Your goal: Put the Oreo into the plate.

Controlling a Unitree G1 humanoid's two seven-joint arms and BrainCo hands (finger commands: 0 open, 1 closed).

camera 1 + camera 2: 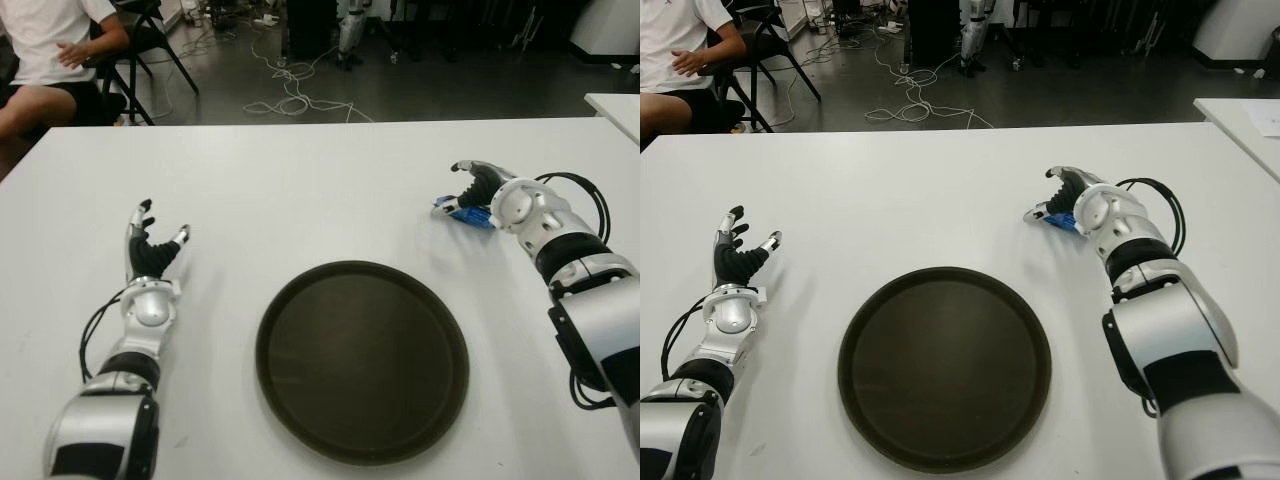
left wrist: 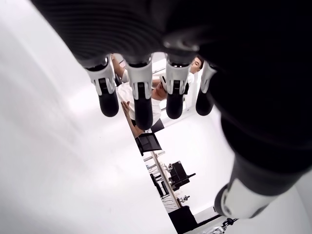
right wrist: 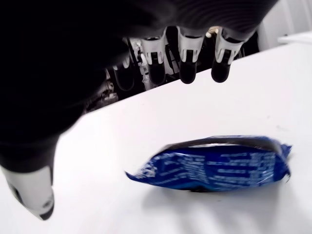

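The Oreo (image 3: 219,163), a blue foil packet, lies flat on the white table (image 1: 300,190) at the right, a little beyond the plate's far right edge. My right hand (image 1: 472,188) arches over it. In the right wrist view its fingers (image 3: 187,58) spread above the packet and the thumb stands off to one side, none of them touching it. The plate (image 1: 362,362) is a round dark tray, bare, near the table's front middle. My left hand (image 1: 152,243) shows at the left of the plate with fingers spread and nothing in them.
A seated person (image 1: 45,50) and a dark chair (image 1: 150,35) are beyond the table's far left corner. Cables (image 1: 290,95) trail over the floor behind. Another white table's corner (image 1: 615,105) shows at the right edge.
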